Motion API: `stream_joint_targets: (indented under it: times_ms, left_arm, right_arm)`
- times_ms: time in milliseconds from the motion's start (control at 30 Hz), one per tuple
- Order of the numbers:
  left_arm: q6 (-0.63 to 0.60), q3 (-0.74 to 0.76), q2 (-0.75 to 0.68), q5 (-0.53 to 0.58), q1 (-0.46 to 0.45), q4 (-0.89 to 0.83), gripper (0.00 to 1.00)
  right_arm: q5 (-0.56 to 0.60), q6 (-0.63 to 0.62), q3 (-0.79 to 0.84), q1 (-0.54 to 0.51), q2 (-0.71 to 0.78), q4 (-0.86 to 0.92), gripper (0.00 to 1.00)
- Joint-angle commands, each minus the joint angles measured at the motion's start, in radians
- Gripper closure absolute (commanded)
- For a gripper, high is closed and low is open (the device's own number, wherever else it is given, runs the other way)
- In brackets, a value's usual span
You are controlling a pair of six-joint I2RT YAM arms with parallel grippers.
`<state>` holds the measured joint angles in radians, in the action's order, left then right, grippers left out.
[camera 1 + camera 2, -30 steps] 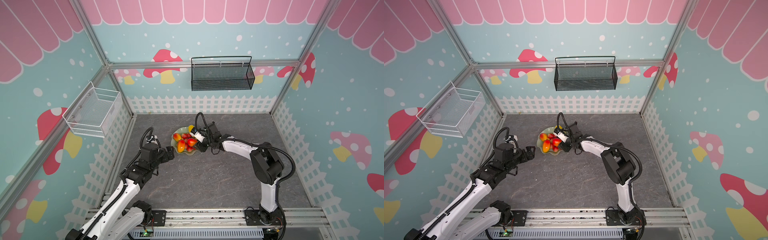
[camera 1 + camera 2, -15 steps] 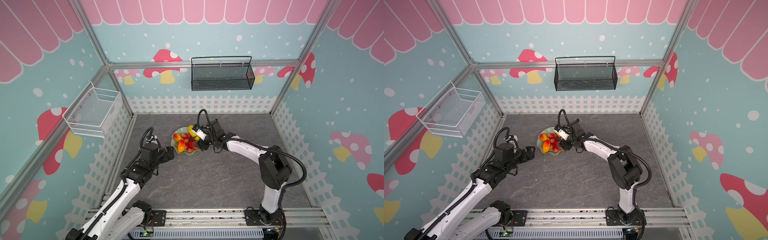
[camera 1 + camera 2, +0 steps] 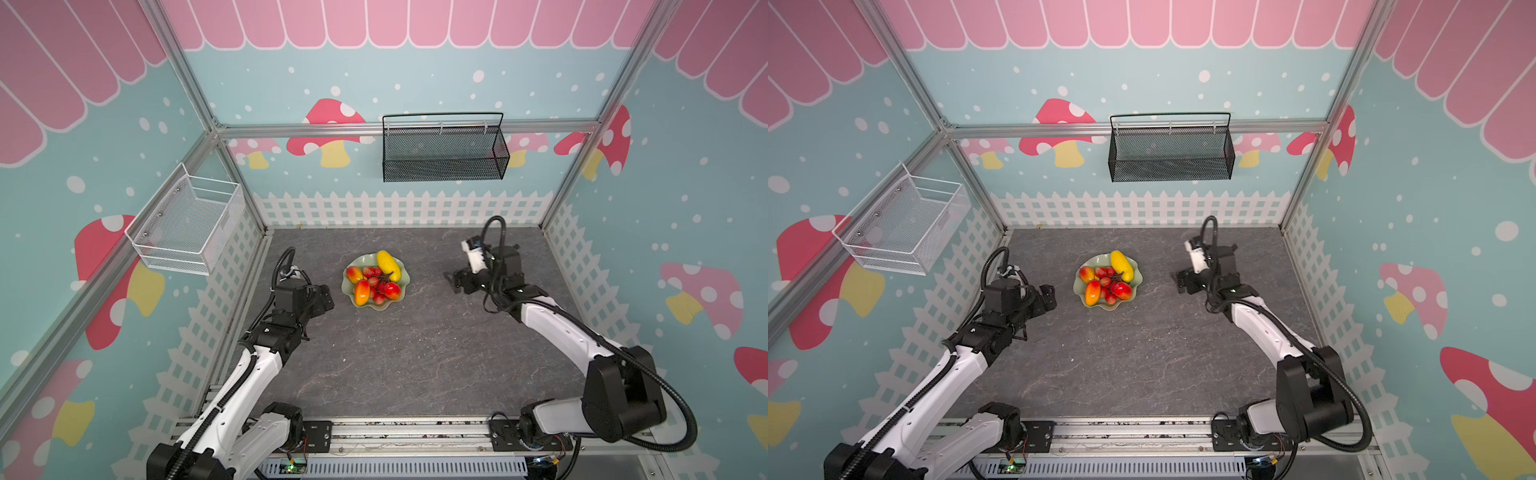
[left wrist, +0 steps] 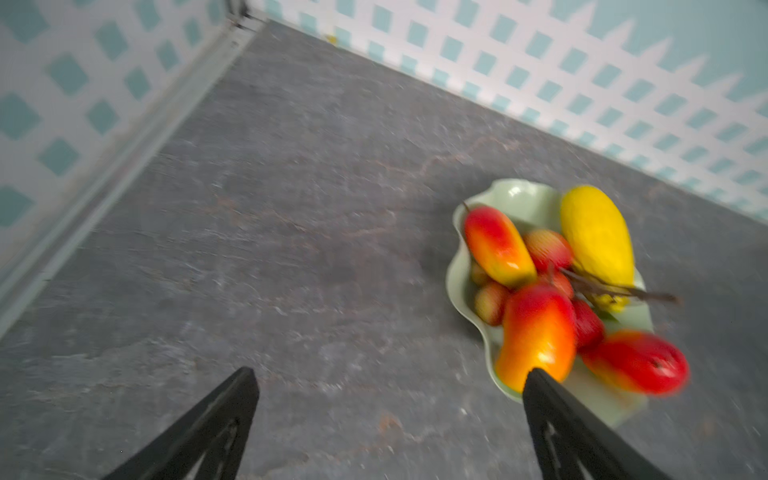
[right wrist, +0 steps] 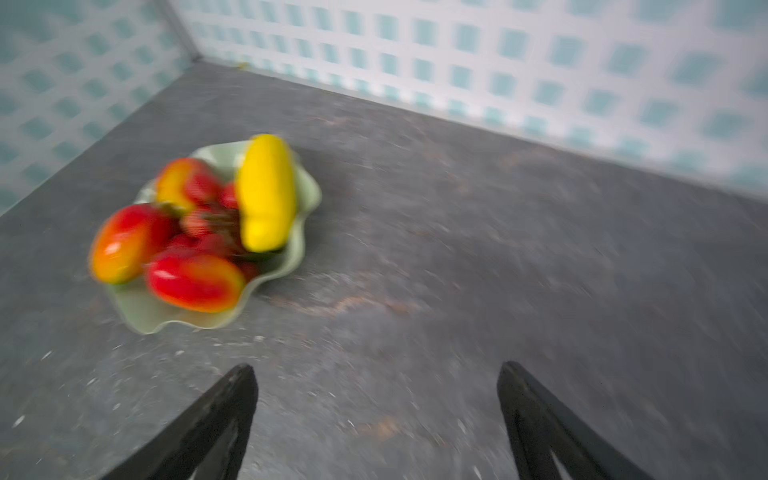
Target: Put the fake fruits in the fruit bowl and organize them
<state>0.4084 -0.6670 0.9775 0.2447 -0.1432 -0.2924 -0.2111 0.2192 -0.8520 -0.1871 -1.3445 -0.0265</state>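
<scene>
The pale green fruit bowl (image 3: 365,261) (image 3: 1097,262) stands on the grey floor between both arms. In it lie a yellow fruit (image 3: 388,265) (image 5: 266,191), three red-orange mango-shaped fruits, one of them (image 3: 362,291) (image 4: 536,332), and a cluster of red berries (image 3: 374,277) (image 4: 546,249). My left gripper (image 3: 328,300) (image 4: 391,372) hovers just left of the bowl, open and empty. Well to the right of the bowl is my right gripper (image 3: 453,282) (image 5: 377,366), open, with only bare floor between its fingers.
A white wire basket (image 3: 187,226) hangs on the left wall and a black mesh basket (image 3: 444,153) on the back wall. White picket-fence walls (image 3: 399,208) close in the grey floor (image 3: 407,345).
My right gripper has drawn back from over the bowl to the right, and its jaws have opened wide. The left arm has moved a little to the left, away from the bowl.
</scene>
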Motion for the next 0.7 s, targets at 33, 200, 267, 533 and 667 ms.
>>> stream_joint_targets:
  times_ms: [33,200,267,533,667]
  left_arm:
    - [0.019,0.181,0.039,0.242,0.058,0.336,0.00]
    - [-0.100,0.242,0.124,0.320,0.063,0.623,0.00]
    - [-0.157,0.308,0.200,0.325,0.062,0.835,0.00]
    - [-0.318,0.310,0.489,0.215,0.064,1.179,0.00]
    - [-0.366,0.337,0.586,0.154,0.053,1.362,0.00]
  right_arm:
    - [0.179,0.193,0.180,0.148,0.122,-0.173,0.01]
    - [0.347,0.127,0.286,0.187,0.151,-0.304,0.02]
    - [0.405,0.095,0.326,0.189,0.148,-0.373,0.02]
    - [0.456,-0.087,0.508,0.191,0.094,-0.749,0.02]
    - [0.435,-0.120,0.561,0.192,0.030,-0.924,0.02]
